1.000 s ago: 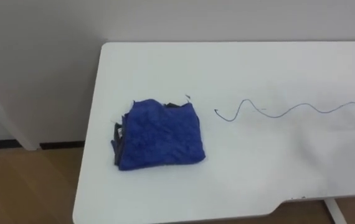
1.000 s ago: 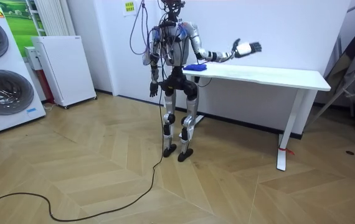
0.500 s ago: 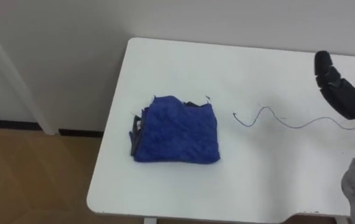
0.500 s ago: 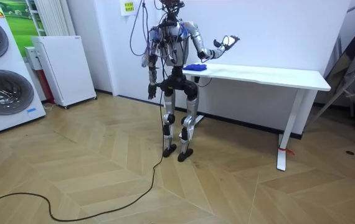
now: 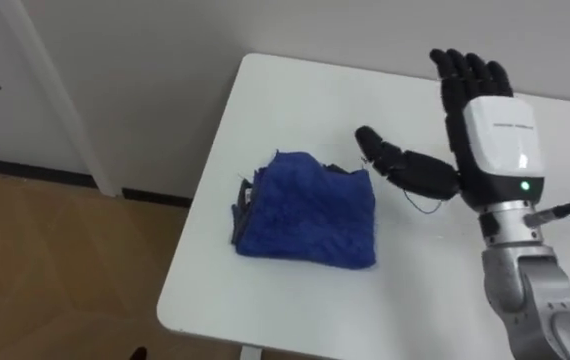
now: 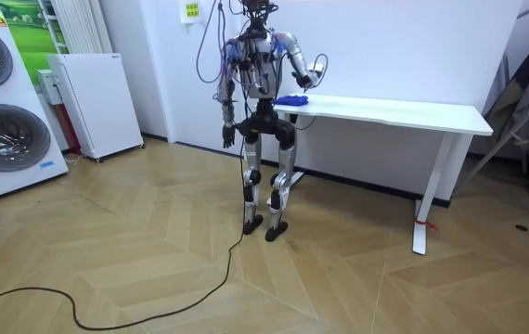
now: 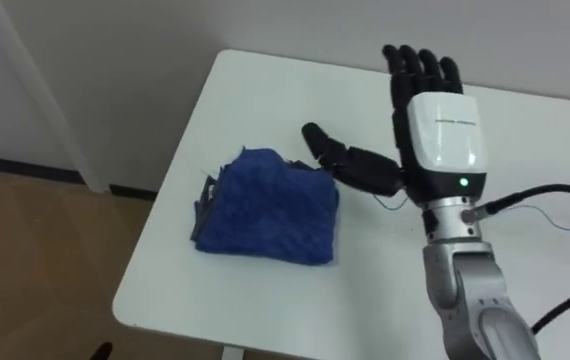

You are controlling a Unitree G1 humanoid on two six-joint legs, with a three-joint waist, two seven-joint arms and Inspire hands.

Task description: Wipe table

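Note:
A folded blue cloth point(image 5: 310, 210) lies near the left end of the white table point(image 5: 265, 300). My right hand point(image 5: 495, 140) hovers open just to the right of it, back of the hand facing up and fingers stretched toward the wall. Its thumb point(image 5: 400, 165) points at the cloth's far right corner and stands close to it, holding nothing. A thin pen line point(image 5: 423, 209) on the tabletop peeks out under the thumb. In the room view I stand at the table's point(image 6: 404, 111) left end, and my left hand point(image 6: 228, 136) hangs at my side.
The table's left edge and front edge lie close to the cloth, with wooden floor below. The wall runs right behind the table. Washing machines point(image 6: 0, 102) and a white cabinet point(image 6: 93, 102) stand off at the room view's left.
My right hand has swung in from the right, from far out over the table to right beside the cloth. The eye view has shifted, so the cloth shows further right.

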